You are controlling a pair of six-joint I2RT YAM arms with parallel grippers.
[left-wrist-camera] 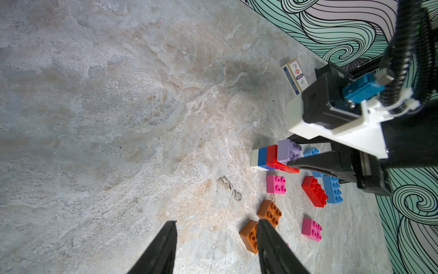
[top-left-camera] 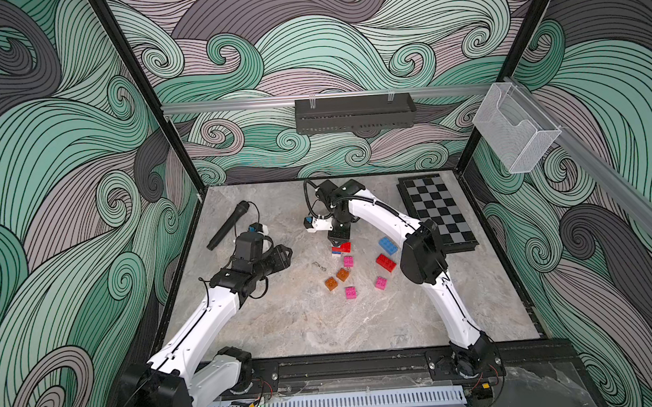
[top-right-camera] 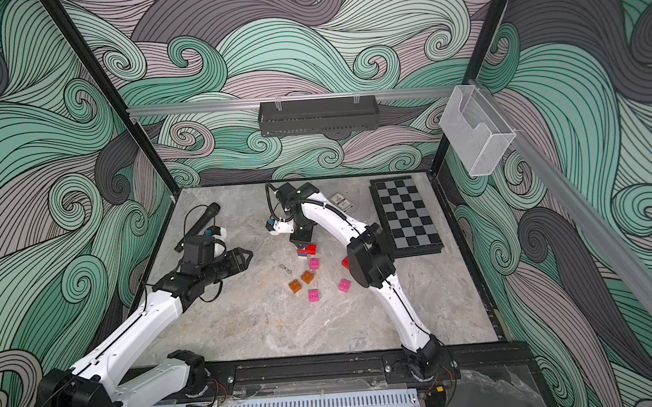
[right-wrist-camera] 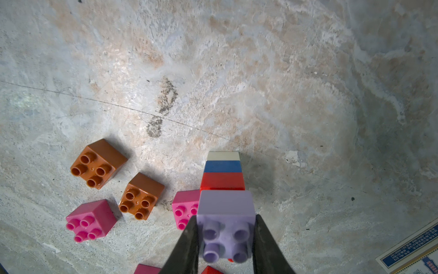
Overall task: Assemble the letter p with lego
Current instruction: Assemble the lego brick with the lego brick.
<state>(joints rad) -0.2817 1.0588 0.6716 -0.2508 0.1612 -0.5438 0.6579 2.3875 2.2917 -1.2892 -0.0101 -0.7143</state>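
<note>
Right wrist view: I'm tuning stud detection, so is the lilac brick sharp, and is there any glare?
Right wrist view: lilac brick slightly soft, orange bricks crisper, pale glare on the table. Left wrist view: its studs are partly hidden.

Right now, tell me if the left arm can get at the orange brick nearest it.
Probably yes: the left gripper stands open and empty, the orange brick lies free just past its fingertip, and the right gripper is off holding the lilac brick.
</note>
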